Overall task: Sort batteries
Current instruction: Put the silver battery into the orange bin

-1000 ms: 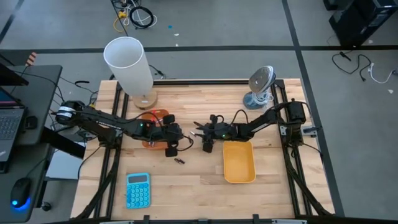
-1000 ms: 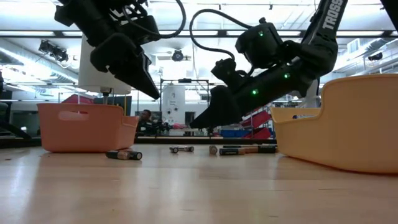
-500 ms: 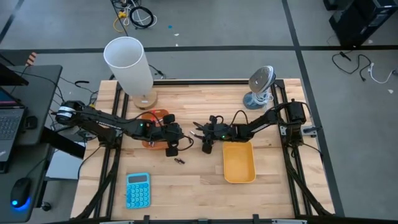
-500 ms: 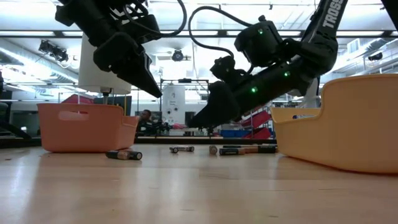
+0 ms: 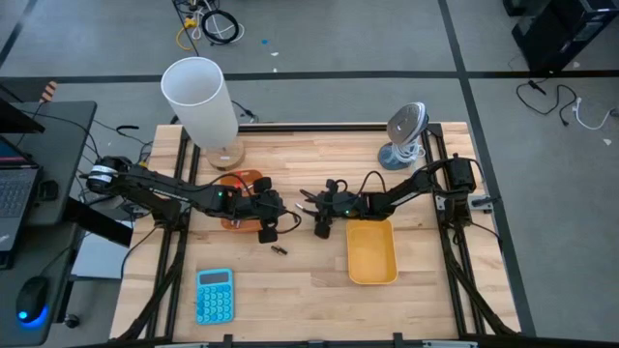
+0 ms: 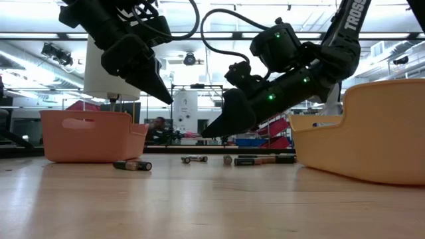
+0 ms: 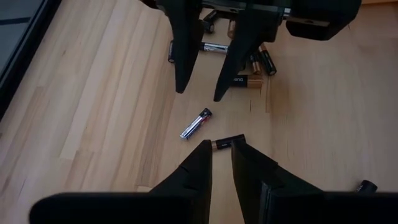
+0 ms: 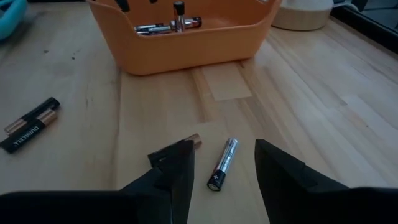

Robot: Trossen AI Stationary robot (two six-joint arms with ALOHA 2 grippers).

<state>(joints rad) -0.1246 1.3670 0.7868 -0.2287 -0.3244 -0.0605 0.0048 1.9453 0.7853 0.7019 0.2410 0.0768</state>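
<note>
Currently in reach: a silver battery (image 8: pixel 222 163) lies flat on the bare wood of the table (image 5: pixel 309 280), between the orange tray (image 8: pixel 186 46) and the yellow tray (image 5: pixel 372 253), well apart from both.
Right gripper (image 8: pixel 222 149): jaws partly open and empty, hovering above the silver battery with one finger to each side of it.
Left gripper (image 7: pixel 221 146): fingers a narrow gap apart with nothing between them, hanging above a dark copper-tipped battery (image 7: pixel 227 142) that lies just beside the silver one.
Other cells: a loose cluster (image 7: pixel 249 62) lies farther along the table, a black-and-copper one (image 8: pixel 30 124) lies off on its own, and a few (image 8: pixel 168 26) are already in the orange tray.
Handling: probably rigid, light for the gripper and smooth-skinned (a round barrel will likely roll or squirt out if pinched off-centre).
Where to grip: across the middle of the barrel, pads on opposite sides.
Long axis: flat on the wood, running roughly from the right gripper toward the orange tray, slightly slanted.
Pointing: the dark end cap faces the right gripper and the other end faces the orange tray, so the open jaws already sit crosswise to it.
</note>
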